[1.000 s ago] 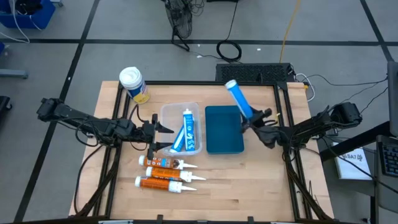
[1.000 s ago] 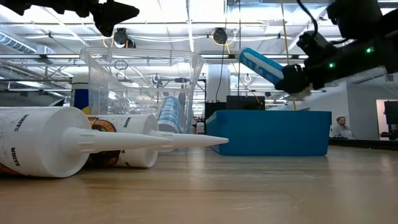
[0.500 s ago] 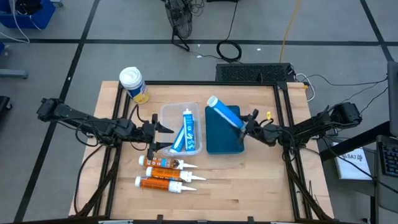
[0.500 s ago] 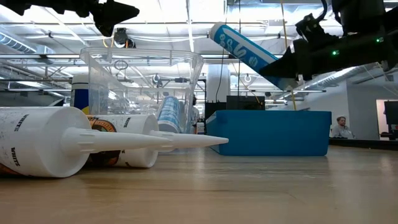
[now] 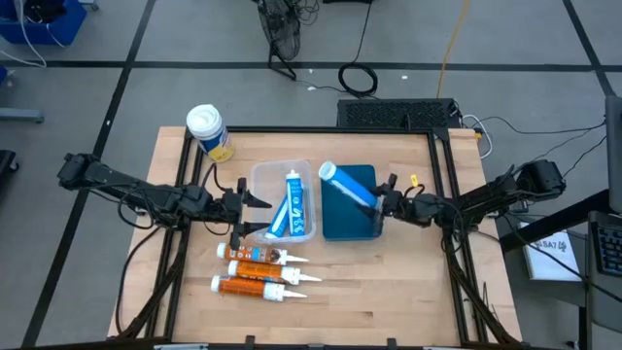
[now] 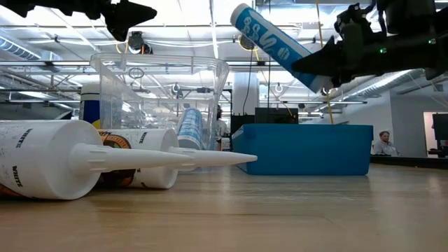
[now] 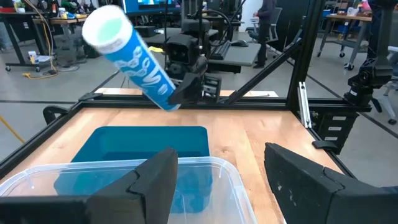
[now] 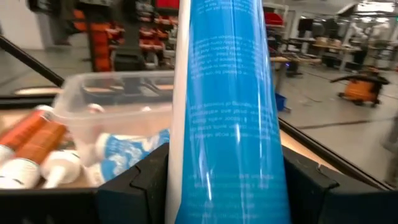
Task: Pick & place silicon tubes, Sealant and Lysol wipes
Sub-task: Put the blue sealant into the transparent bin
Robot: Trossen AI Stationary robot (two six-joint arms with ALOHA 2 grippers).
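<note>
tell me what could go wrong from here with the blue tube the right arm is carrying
1. The right gripper holds the blue tube by one end only, tilted high over the blue bin; it could pivot or slip out.
2. If it heads for the clear bin, the raised capped end may clip that bin's wall or the two tubes already inside.
3. The left gripper hovers beside the clear bin, so the arms could meet.

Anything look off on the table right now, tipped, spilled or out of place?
Nothing spilled or damaged. The only thing askew is the blue tube, held tilted above the blue bin by the right gripper; that is mid-carry. The Lysol wipes stand upright at the table's far left corner.
</note>
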